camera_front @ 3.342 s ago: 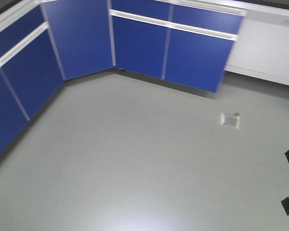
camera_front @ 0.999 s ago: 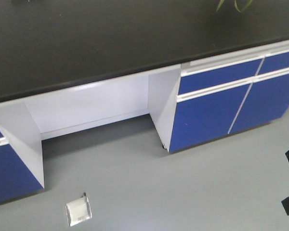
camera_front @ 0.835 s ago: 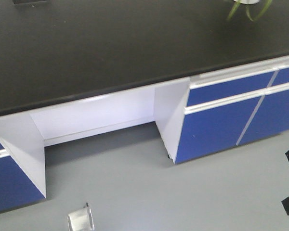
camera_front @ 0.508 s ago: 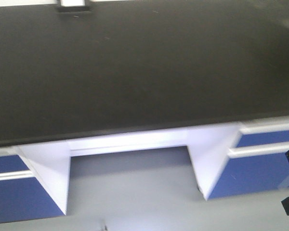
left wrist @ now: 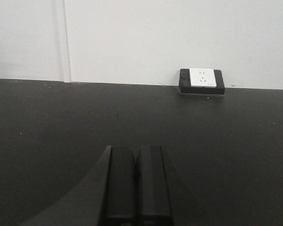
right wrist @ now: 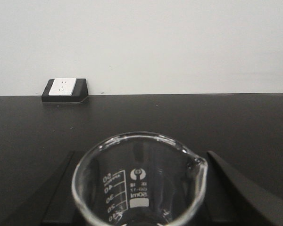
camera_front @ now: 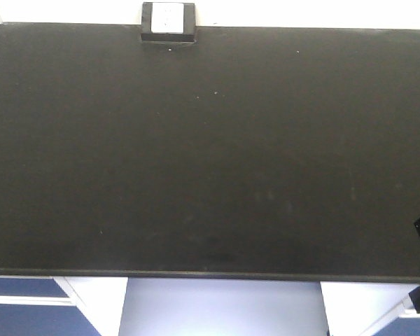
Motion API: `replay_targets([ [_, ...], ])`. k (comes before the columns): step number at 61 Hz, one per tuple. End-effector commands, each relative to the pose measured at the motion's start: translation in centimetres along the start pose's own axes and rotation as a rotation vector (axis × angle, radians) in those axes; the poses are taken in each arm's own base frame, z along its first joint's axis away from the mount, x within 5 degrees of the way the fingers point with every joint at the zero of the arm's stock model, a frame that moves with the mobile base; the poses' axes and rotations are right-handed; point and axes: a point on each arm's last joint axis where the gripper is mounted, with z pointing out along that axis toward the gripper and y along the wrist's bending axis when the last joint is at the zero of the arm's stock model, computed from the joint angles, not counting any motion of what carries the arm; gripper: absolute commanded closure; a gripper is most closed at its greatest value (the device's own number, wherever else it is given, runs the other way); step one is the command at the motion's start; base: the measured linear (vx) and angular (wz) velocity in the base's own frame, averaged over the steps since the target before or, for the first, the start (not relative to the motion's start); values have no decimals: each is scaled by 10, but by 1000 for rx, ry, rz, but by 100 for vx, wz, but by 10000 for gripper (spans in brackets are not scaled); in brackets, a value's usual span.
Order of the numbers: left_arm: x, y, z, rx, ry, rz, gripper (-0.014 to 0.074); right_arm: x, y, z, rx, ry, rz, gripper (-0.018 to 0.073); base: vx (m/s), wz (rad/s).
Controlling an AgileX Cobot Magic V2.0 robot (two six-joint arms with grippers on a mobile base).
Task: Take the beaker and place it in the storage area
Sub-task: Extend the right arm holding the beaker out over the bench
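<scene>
Currently: right gripper (right wrist: 139, 209) clamps beaker (right wrist: 137, 181) upright; left gripper (left wrist: 136, 155) closed, empty; outlet box (camera_front: 168, 19) at storage area's (camera_front: 210, 161) 11 o'clock.

Front-facing view: the floor and the corner of blue cabinets seen at the start are out of frame. The storage area (camera_front: 210, 154) has grown from a band at the top to fill nearly the whole view. The outlet box (camera_front: 168, 21) has come fully into view at its rear edge. The knee recess (camera_front: 224, 308) has dropped to a strip along the bottom. The floor plate and the plant have left the frame
</scene>
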Motion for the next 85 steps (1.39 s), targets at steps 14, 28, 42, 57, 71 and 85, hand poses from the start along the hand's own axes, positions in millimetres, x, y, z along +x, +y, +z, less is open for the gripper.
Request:
replay_targets([
  [14,-1,-2,0,28,-77,-11,605,-5,0,-1,-3,-86,-10,562,8,5],
  [28,-1,-2,0,28,-77,-11,605,-5,0,-1,-3,-86,-10,562,1,1],
  [42,-1,-2,0,28,-77,-11,605,-8,0,-1,-5,-113,-10,562,0,0],
  [57,-1,-2,0,28,-77,-11,605,-41,0,-7,-22,-348,150,562,0,0],
  [71,-1,-2,0,28,-77,-11,605,-86,3,24,5,-209,55,562,0,0],
  [85,-1,-2,0,28,-77,-11,605,-114,6,110,18,24,-104,562,0,0],
])
